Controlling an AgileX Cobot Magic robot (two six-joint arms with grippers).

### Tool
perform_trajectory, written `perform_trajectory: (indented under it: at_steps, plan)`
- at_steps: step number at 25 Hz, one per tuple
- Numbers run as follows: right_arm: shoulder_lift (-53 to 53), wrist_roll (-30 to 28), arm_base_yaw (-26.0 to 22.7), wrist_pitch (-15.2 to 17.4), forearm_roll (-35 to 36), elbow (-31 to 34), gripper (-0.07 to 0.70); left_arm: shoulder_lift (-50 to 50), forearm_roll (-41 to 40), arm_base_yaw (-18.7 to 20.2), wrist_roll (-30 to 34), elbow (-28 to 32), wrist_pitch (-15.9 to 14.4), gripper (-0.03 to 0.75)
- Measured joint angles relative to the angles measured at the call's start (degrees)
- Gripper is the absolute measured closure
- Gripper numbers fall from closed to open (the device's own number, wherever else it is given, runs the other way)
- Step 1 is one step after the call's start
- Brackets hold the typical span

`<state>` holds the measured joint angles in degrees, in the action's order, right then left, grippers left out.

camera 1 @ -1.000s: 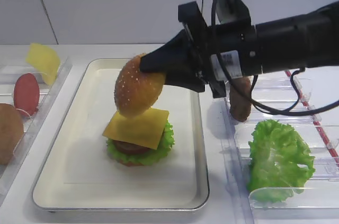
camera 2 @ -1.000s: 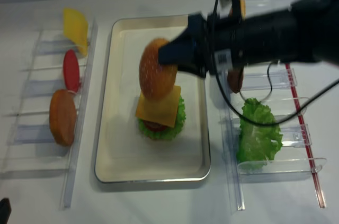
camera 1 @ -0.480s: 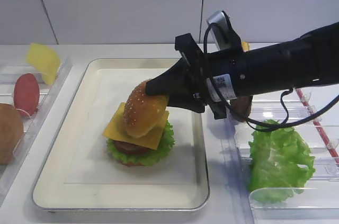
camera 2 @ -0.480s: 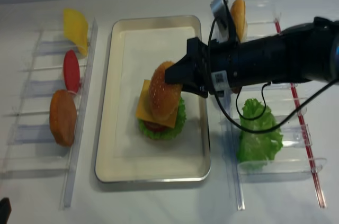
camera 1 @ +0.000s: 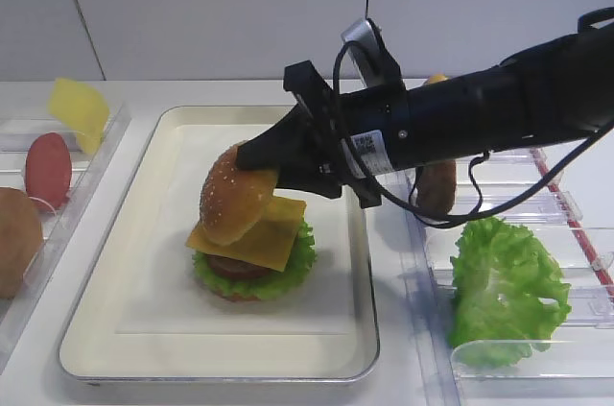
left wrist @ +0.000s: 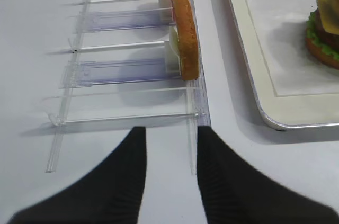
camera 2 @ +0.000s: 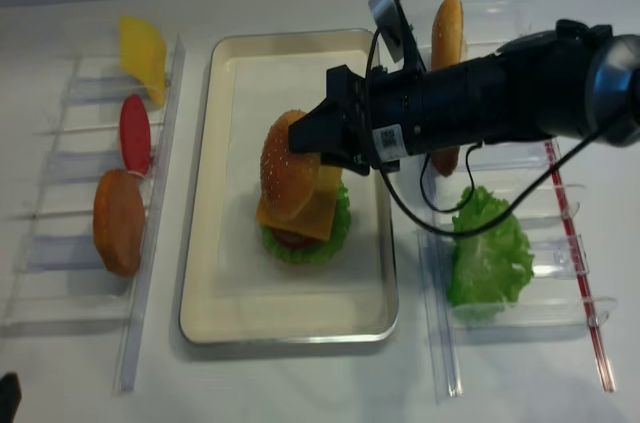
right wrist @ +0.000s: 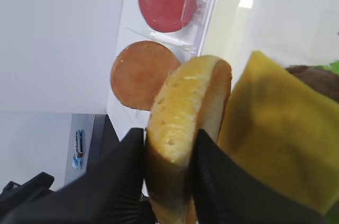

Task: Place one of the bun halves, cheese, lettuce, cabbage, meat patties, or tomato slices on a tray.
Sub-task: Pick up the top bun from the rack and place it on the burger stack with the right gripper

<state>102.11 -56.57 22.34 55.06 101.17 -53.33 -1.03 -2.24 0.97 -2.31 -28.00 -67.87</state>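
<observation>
My right gripper (camera 1: 261, 158) is shut on a speckled golden bun half (camera 1: 233, 203), its black fingers (right wrist: 132, 152) pinching the rim. The bun half (camera 2: 285, 165) hangs tilted over the left side of a stack on the tray (camera 1: 144, 233): a cheese slice (camera 1: 264, 241) on a dark meat patty (camera 1: 230, 267) and ruffled lettuce (camera 1: 299, 254). Its lower edge looks to touch the cheese (right wrist: 275, 144). My left gripper (left wrist: 170, 139) stands open and holds nothing, well above the table by the near end of the left rack (left wrist: 122, 70).
The left rack holds a bun half (camera 1: 14, 238), a tomato slice (camera 1: 48, 166) and a cheese slice (camera 1: 79, 110). The right rack (camera 2: 560, 243) holds lettuce (camera 1: 504, 291), a patty (camera 1: 436, 185) and a bun half (camera 2: 447, 33). The right arm spans the tray's right rim.
The right gripper has come down and moved left with the bun half, from hanging above the stack to leaning on the left part of the cheese. The stack has not shifted.
</observation>
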Motion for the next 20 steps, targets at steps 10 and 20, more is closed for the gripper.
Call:
perform_trajectory:
  at_steps: [10, 20]
  plan:
    - [0.9, -0.3, 0.0, -2.2, -0.4, -0.1, 0.415, 0.0, 0.0, 0.0, 0.0, 0.0, 0.0, 0.499]
    - [0.9, 1.4, 0.0, -2.2, -2.3, -0.3, 0.415, 0.0, 0.0, 0.0, 0.0, 0.0, 0.0, 0.499]
